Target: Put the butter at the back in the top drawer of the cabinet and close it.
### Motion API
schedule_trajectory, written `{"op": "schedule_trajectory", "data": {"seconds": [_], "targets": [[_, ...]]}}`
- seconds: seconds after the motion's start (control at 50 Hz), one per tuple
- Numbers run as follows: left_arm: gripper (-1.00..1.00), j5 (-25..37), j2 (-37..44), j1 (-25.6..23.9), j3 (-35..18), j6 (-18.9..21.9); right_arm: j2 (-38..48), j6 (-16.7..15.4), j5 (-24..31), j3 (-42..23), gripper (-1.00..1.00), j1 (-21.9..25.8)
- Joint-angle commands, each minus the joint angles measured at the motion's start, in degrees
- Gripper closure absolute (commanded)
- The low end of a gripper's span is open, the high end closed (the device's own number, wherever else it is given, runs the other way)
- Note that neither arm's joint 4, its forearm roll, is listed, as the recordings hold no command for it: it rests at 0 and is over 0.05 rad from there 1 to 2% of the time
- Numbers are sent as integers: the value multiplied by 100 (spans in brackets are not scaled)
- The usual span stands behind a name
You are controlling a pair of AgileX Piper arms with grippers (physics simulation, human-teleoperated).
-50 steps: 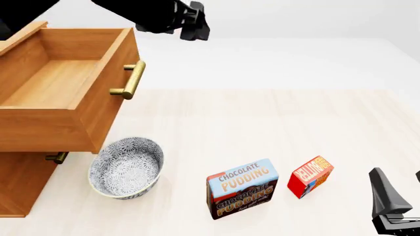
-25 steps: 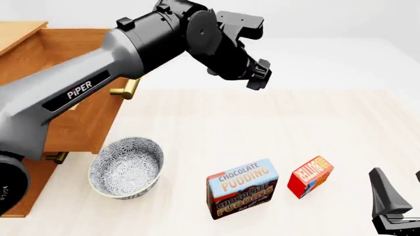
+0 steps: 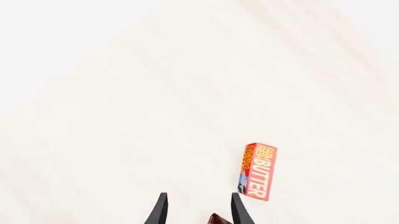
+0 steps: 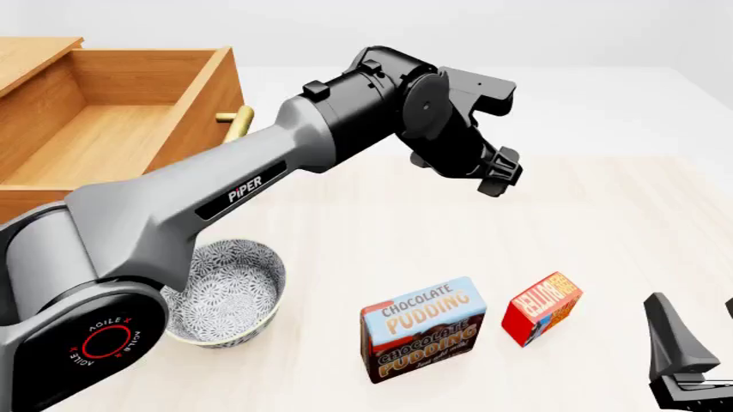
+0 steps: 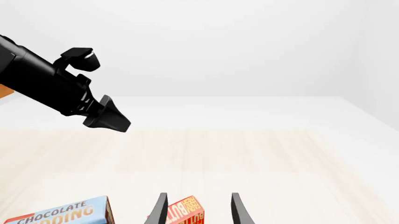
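Observation:
The butter (image 4: 543, 307), a small red box with yellow lettering, lies on the table near the front right; it also shows in the left wrist view as the butter (image 3: 258, 171). My left gripper (image 4: 499, 172) hovers open and empty over the table's middle, behind and above the butter, its fingertips (image 3: 238, 207) apart. My right gripper (image 4: 699, 333) rests open at the front right corner, with the butter (image 5: 184, 213) just beyond its fingers. The top drawer (image 4: 115, 129) of the cabinet (image 4: 33, 53) stands pulled out and empty at the back left.
A blue-and-brown Chocolate Pudding box (image 4: 424, 329) stands just left of the butter. A patterned bowl (image 4: 229, 287) sits in front of the cabinet, partly behind my left arm. The drawer's brass handle (image 4: 239, 118) peeks out behind the arm.
My left arm has swung from above the drawer rightward and down over the table, toward the butter. The right gripper and the boxes have not moved.

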Motion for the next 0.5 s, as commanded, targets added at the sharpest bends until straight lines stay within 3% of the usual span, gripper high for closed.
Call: {"op": "schedule_trajectory", "data": {"seconds": [0.02, 0.5], "targets": [[-100, 82, 325, -152, -285, -88, 0, 0, 0, 0, -100, 0], [-100, 207, 869, -410, -710, -250, 0, 0, 0, 0, -100, 0]]}}
